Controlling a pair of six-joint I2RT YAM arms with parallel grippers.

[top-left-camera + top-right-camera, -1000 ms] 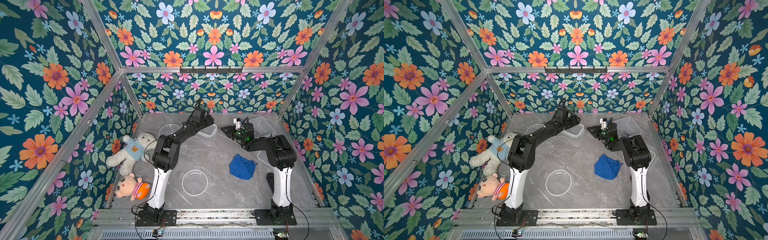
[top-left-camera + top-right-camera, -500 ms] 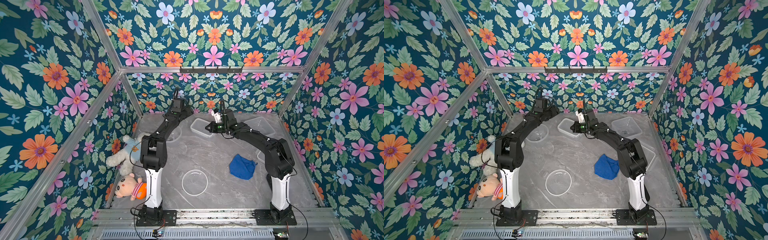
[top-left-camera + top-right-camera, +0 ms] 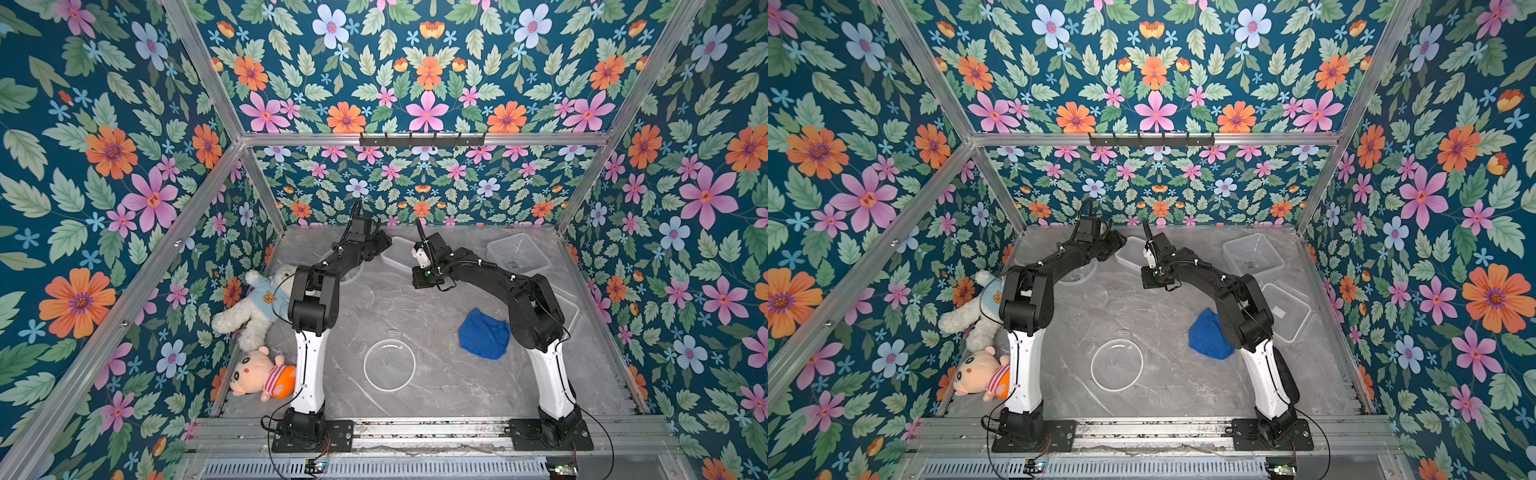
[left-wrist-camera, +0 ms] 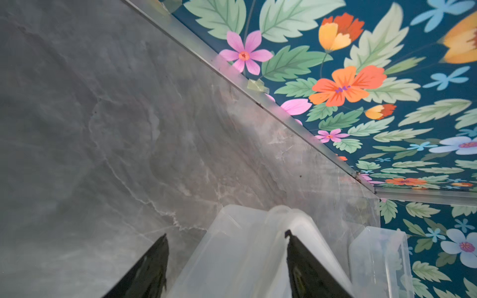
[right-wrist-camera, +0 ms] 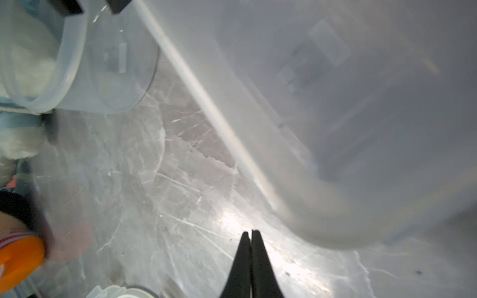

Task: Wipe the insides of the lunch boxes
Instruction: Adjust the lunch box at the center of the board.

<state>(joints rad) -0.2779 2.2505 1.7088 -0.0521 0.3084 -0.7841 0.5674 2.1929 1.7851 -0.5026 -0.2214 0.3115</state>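
Three clear lunch boxes stand at the back of the table: a large square one [image 3: 517,254] [image 3: 1252,257], a smaller rectangular one [image 3: 401,254] [image 3: 1133,253] and a round one [image 3: 353,271] [image 3: 1077,276] partly under my left arm. My left gripper [image 3: 387,245] [image 4: 225,233] is open, its fingers straddling one end of the rectangular box [image 4: 232,258]. My right gripper [image 3: 415,279] [image 5: 251,232] is shut and empty, low over the table just in front of that box [image 5: 335,103]. The blue cloth [image 3: 484,338] lies loose by the right arm.
A round lid [image 3: 389,365] lies front centre, and flat clear lids [image 3: 1285,311] lie along the right side. A white teddy [image 3: 253,307] and a doll [image 3: 259,372] sit against the left wall. The back wall is close behind the boxes.
My left arm swung away to the back left and came back to the rectangular box. My right gripper closed, travelling left from near the square box to the rectangular one.
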